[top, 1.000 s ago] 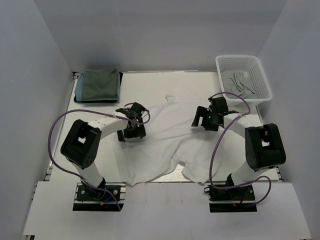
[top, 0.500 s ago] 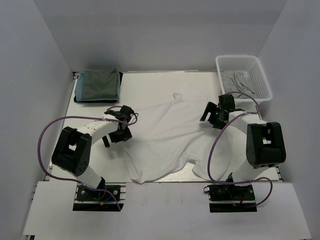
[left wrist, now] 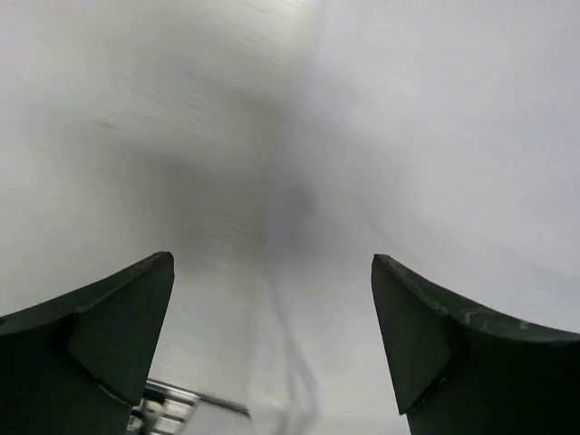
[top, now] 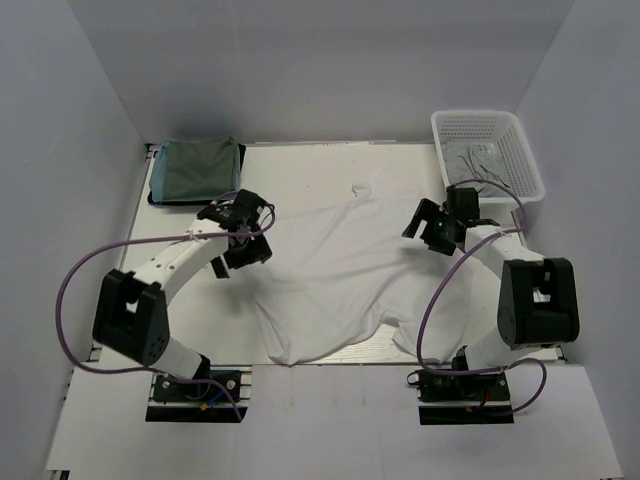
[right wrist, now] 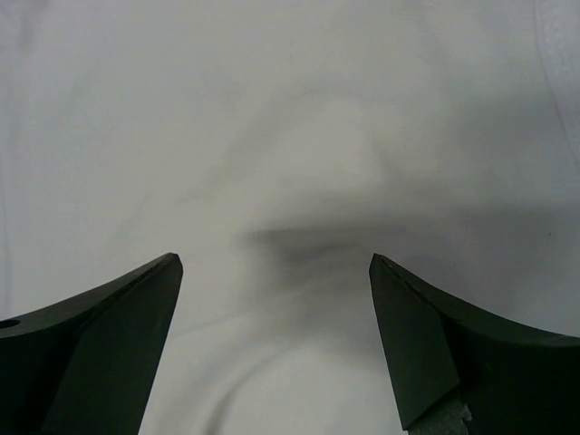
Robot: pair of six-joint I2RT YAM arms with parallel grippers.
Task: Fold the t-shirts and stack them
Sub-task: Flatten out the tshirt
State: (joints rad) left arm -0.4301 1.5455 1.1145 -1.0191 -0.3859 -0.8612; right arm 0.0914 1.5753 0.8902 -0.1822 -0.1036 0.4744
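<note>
Swinging outward, the left gripper (top: 243, 236) and right gripper (top: 431, 225) quit the middle of the white t-shirt (top: 335, 275), jaws spread, holding nothing. It lay rumpled mid-table, nudged to the right and unfolded, so flattening probably came next.

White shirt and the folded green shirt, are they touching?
Apart. The top view shows a strip of bare table between the green shirt and the white shirt.
</note>
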